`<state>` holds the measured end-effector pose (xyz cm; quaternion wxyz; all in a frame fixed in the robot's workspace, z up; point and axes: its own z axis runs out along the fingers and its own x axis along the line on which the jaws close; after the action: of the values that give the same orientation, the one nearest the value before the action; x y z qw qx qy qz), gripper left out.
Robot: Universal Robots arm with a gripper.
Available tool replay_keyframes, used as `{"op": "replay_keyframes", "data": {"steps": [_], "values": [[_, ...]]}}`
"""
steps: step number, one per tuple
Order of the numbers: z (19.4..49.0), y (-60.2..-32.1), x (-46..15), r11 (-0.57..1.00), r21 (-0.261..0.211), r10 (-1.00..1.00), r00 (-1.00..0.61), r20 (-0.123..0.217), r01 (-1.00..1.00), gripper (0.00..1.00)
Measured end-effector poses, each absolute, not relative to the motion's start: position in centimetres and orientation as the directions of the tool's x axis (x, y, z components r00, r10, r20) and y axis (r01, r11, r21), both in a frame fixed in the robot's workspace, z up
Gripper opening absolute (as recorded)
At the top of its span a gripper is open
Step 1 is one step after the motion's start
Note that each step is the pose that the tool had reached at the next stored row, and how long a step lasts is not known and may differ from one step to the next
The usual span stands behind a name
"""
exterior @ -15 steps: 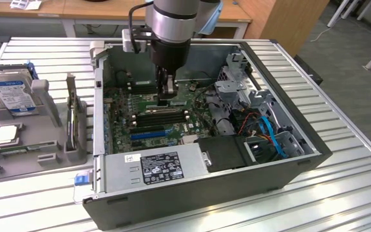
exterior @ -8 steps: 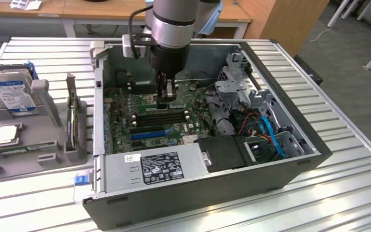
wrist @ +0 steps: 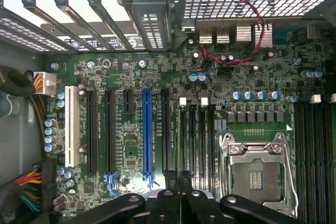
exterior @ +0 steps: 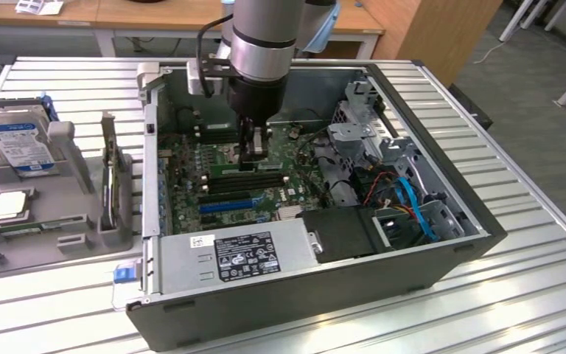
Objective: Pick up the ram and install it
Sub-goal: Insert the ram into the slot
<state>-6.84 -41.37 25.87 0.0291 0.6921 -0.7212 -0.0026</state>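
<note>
The arm reaches down into the open computer case (exterior: 362, 291), and the gripper (exterior: 254, 151) hangs low over the motherboard (wrist: 131, 77). Its jaws are clenched almost fully together. In the wrist view a thin dark edge runs between the fingertips (wrist: 167, 199), in line with the slots. I judge this to be the ram (wrist: 181, 182), seen edge-on, but its green face and pale labels show in the exterior view.

Directly under and ahead of the jaws lie the 4 black memory slots (wrist: 195, 140), and all of them look empty. The processor socket (wrist: 257, 177) is just beside the jaws on one side, and the blue expansion slot (wrist: 146, 129) is near on the other. The hard drive (exterior: 15, 140) is well apart from the jaws, outside the case on the tabletop (exterior: 529, 295).

As I judge it, the picking up is done and the ram is over its place. The seating is not yet done: no stick stands in a slot.
</note>
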Motion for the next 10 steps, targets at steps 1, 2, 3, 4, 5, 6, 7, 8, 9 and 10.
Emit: {"op": "replay_keyframes", "data": {"steps": [1, 2, 3, 4, 5, 6, 7, 8, 9, 10], "values": [[25.87, -41.37, -6.83, 0.039, 0.044, -0.999, -0.037, 0.038, -0.998, 0.12], [25.87, -41.37, -6.83, 0.033, 0.044, -0.999, -0.031, 0.038, -0.998, 0.12], [25.86, -41.36, -6.83, 0.026, 0.044, -0.999, -0.025, 0.038, -0.999, 0.12], [25.86, -41.37, -6.83, 0.023, 0.044, -0.999, -0.022, 0.038, -0.999, 0.12], [25.86, -41.37, -6.83, 0.023, 0.044, -0.999, -0.022, 0.038, -0.999, 0.12], [25.86, -41.37, -6.84, 0.023, 0.044, -0.999, -0.022, 0.038, -0.999, 0.12], [25.86, -41.36, -6.84, 0.023, 0.044, -0.999, -0.022, 0.038, -0.999, 0.12], [25.85, -41.34, -6.84, 0.023, 0.044, -0.999, -0.022, 0.038, -0.999, 0.12], [25.84, -41.29, -6.85, 0.024, 0.044, -0.999, -0.022, 0.038, -0.999, 0.12], [25.84, -41.23, -6.84, 0.023, 0.044, -0.999, -0.022, 0.038, -0.999, 0.12]]}}
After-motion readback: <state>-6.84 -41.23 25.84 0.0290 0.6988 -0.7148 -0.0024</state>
